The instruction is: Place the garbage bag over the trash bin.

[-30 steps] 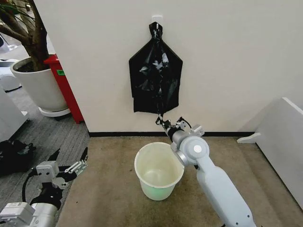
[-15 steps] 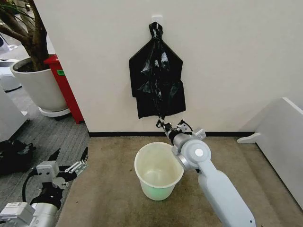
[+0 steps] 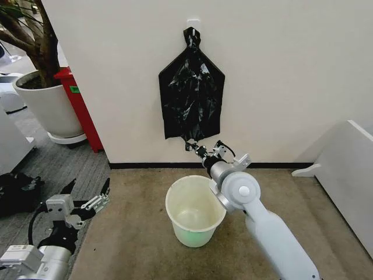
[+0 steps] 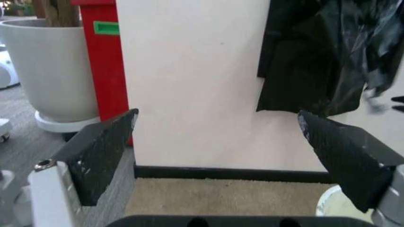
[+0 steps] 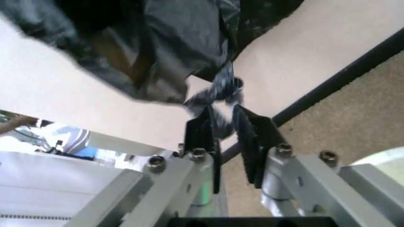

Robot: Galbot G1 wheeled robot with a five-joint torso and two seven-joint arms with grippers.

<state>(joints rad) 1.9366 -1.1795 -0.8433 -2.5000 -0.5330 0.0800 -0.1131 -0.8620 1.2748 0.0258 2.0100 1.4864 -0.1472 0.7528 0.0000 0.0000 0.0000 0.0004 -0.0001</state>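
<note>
A black bundle [image 3: 192, 96] hangs from a wall hook above the floor. The garbage bag's glossy, crinkly film [image 3: 195, 87] lies over its front and narrows to a twisted tail [image 3: 191, 143] at the lower edge. My right gripper [image 3: 199, 150] is shut on that tail; in the right wrist view the strand [image 5: 219, 92] runs down between its fingers [image 5: 200, 137]. The trash bin [image 3: 175, 192], a creamy-white bucket, stands upright on the carpet right below. My left gripper [image 3: 87, 191] hangs open low at the left, nothing between its pads [image 4: 101, 151].
A large white plant pot [image 3: 49, 108] and a red box [image 3: 78, 105] stand left of the wall corner. A black object [image 3: 17, 192] lies on the grey floor at left. A white panel [image 3: 349, 169] slants along the right. Carpet lies bare around the bin.
The right gripper dipped with the film's tail, then rose a little and shifted left. The crinkly film has spread over the bundle's front. The left arm shifted slightly.
</note>
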